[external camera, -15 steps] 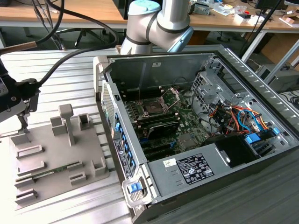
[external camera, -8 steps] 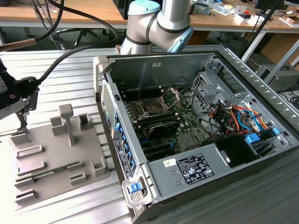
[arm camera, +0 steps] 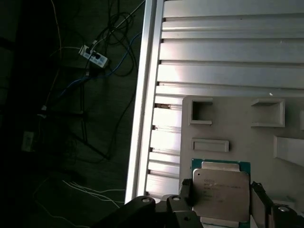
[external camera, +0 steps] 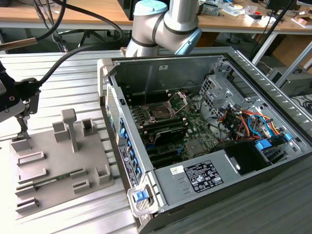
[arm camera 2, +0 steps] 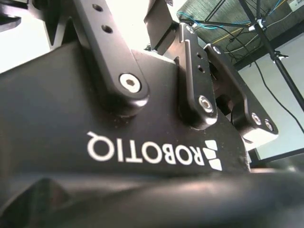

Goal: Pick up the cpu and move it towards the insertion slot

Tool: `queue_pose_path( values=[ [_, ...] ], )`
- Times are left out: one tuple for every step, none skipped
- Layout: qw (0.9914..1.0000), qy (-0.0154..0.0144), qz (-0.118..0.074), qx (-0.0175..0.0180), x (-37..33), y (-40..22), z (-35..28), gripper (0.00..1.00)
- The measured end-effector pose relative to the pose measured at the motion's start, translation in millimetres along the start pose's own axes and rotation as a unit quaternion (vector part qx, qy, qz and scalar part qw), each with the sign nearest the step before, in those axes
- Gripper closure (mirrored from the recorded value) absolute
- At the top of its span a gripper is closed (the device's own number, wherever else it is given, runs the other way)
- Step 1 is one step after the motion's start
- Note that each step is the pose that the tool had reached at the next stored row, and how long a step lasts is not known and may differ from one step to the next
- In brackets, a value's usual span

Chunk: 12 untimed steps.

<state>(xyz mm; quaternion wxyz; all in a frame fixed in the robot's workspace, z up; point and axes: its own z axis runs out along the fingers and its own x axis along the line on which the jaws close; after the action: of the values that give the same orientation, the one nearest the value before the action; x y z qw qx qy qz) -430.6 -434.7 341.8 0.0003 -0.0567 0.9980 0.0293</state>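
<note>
First wrist view: cpu [arm camera: 221,192] held in the gripper, raised above grey fixture [arm camera: 228,123]

- Arm pose: an arm joint [external camera: 165,24] is seen just behind the rear wall of the computer case [external camera: 146,73]. The gripper is held raised and pointed downward, well apart from the case, over the fixture edge farthest from the case.
- Hand state: the cpu is framed within the gripper's span. It is clamped between the fingers.
- Cpu: its pale metal top faces up and a green border shows along one edge. It is held level above the fixture, outside the case.
- Fixture: it is laid on the slatted metal table [external camera: 73,83] beside the case, toward the exterior view's left. A thin green memory stick [external camera: 54,180] is held in one of its slots.
- Case: it is open on top. Inside, a green circuit board [external camera: 195,127] is seen with the insertion slot [external camera: 158,113] near the rear wall. The retention bracket [external camera: 179,99] is tilted up and the socket is uncovered. Coloured cables [external camera: 243,122] are bundled at the case's far end from the fixture.
</note>
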Motion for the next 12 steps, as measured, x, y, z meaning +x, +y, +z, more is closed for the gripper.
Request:
queue_pose_path(
  values=[
    [1.00000,0.0000,0.000,0.0000,0.0,0.1,-0.9,0.45],
    [1.00000,0.0000,0.000,0.0000,0.0,0.1,-1.4,0.45],
    [1.00000,-0.0001,0.000,0.0000,0.0,0.1,-1.9,0.45],
    [1.00000,0.0000,0.000,0.0000,0.0,0.1,-2.6,0.45],
    [1.00000,0.0000,0.000,0.0000,0.0,0.2,-3.1,0.45],
    [1.00000,0.0000,0.000,0.0000,0.0,0.3,-4.1,0.45],
    [1.00000,0.0000,0.000,0.0000,0.0,0.3,-4.6,0.45],
    [1.00000,0.0000,0.000,0.0000,0.0,0.3,-5.1,0.45],
    [1.00000,0.0000,0.000,0.0000,0.0,0.4,-6.0,0.45],
    [1.00000,-0.0001,0.000,0.0000,0.0,0.4,-6.5,0.45],
    [1.00000,0.0000,0.000,0.0000,0.0,0.4,-7.1,0.45],
    [1.00000,0.0000,0.000,0.0000,0.0,0.5,-8.0,0.45]
  ],
)
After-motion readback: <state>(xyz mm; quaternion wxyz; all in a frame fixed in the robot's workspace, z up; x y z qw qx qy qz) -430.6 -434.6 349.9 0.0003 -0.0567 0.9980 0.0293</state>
